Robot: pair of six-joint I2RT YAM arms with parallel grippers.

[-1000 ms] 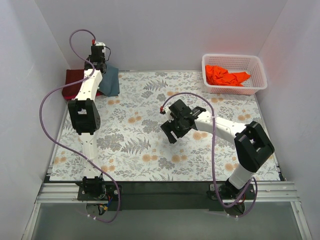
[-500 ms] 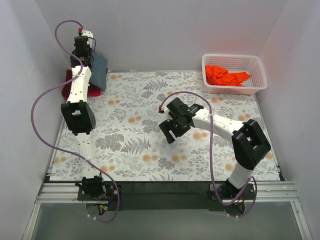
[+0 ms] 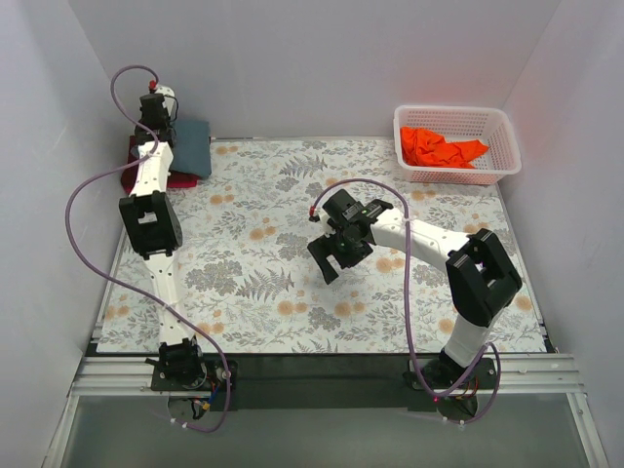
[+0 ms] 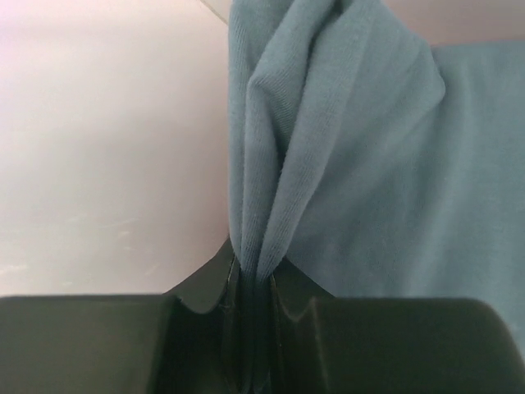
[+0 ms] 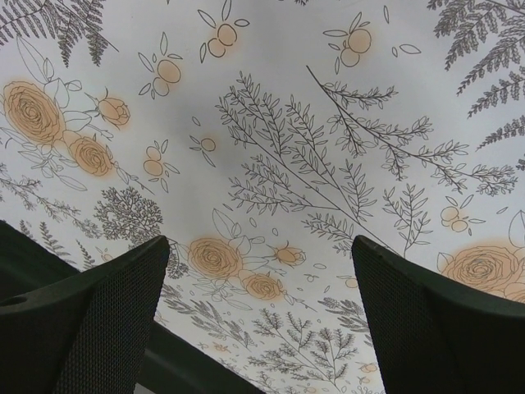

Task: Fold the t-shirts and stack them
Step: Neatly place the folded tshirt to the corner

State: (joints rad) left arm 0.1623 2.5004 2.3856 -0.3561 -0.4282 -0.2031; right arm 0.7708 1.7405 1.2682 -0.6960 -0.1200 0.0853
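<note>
Left wrist view shows up close what the top view cannot: the left gripper (image 4: 254, 283) pinched shut on a bunched fold of the blue-grey shirt (image 4: 369, 164), with a pale wall beside it. From above, that shirt is at the table's far left corner, overlapping the maroon shirt (image 3: 181, 180); the left arm partly hides both. Right wrist view shows the right gripper (image 5: 258, 320) spread wide and empty above the flowered tablecloth (image 5: 271, 123). The orange shirt (image 3: 441, 148) lies in the white basket (image 3: 502, 168) at the far right.
</note>
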